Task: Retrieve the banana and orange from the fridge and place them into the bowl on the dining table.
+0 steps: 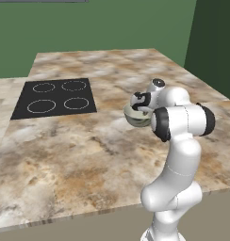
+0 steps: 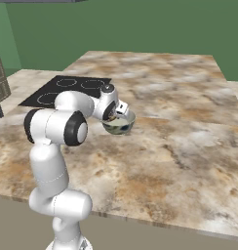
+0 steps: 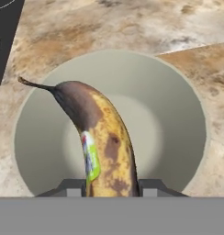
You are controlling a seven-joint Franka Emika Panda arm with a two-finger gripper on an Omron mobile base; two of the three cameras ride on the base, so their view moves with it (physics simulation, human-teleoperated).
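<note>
My hand (image 3: 111,186) pinches the banana (image 3: 102,147) over the bowl (image 3: 178,119); releasing off-centre could tip it over the rim onto the table (image 3: 109,27).

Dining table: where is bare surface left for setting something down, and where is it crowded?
The dining table is bare between the cooktop and the near edge, and across the far side beyond the bowl. The bowl's own floor is free. The crowded spot is just above the bowl, where the hand holds the banana.
</note>
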